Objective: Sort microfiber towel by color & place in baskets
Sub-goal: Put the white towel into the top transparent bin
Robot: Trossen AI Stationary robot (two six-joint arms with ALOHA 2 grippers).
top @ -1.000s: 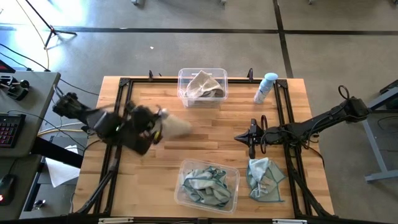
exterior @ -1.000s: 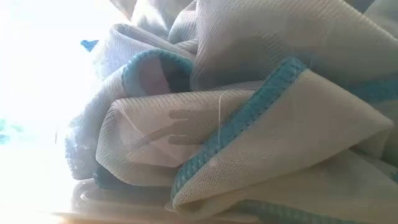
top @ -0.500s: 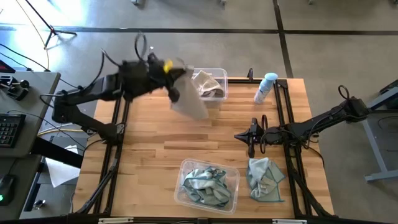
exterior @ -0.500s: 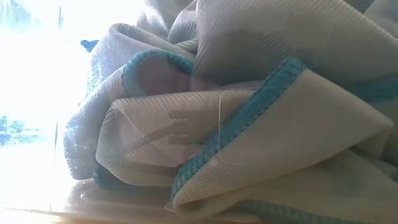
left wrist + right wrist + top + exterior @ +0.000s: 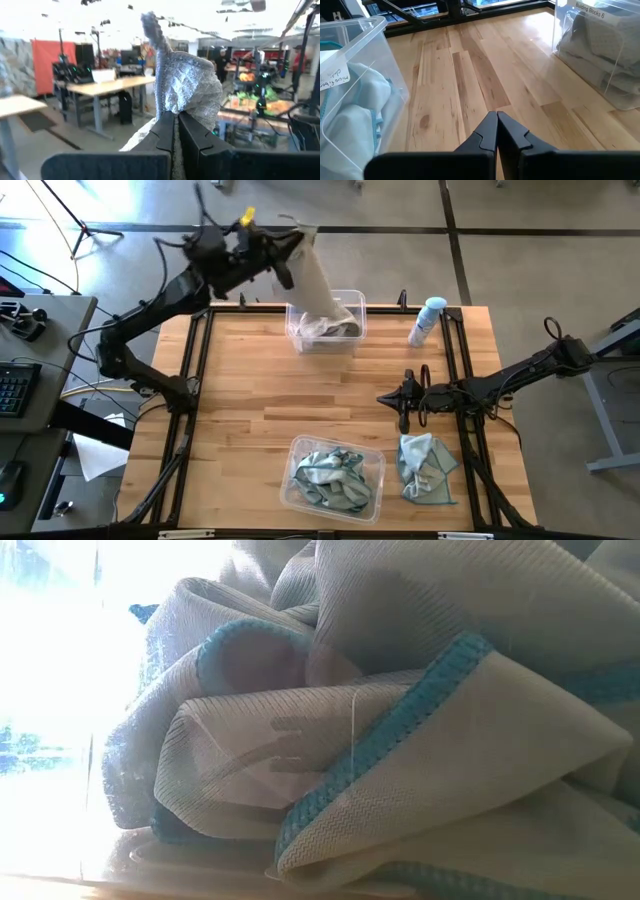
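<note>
My left gripper [image 5: 292, 248] is raised high above the table's far edge, shut on a beige-grey towel [image 5: 315, 280] that hangs down over the far basket [image 5: 352, 302]. That clear basket holds other beige towels [image 5: 330, 325]. The near basket [image 5: 372, 455] holds teal towels [image 5: 328, 478], which fill the low view [image 5: 400, 740]. One more teal towel [image 5: 427, 468] lies crumpled on the table beside the near basket. My right gripper [image 5: 405, 405] is shut and waits low over the table's right half, touching nothing. My left gripper pinches the beige-grey towel between its two fingers [image 5: 165, 132] at a bunched fold [image 5: 186, 102] near its upper end. A puff of cloth [image 5: 155, 30] stands out beyond the fingertips. The towel is lifted clear of the table and hangs slack, its lower end [image 5: 322, 308] over the far basket.
A blue-capped spray bottle [image 5: 427, 321] stands at the far right, next to the far basket. A black metal frame [image 5: 196, 360] runs along the table's sides. Bare wood [image 5: 300, 395] lies between the two baskets. In the right wrist view both baskets [image 5: 355, 75] [image 5: 600, 50] flank bare table.
My left gripper has risen from well above the table's left half and swung toward the far edge and to the right, staying shut. The beige-grey towel went with it, lifted clear of the table, and now hangs over the far basket.
</note>
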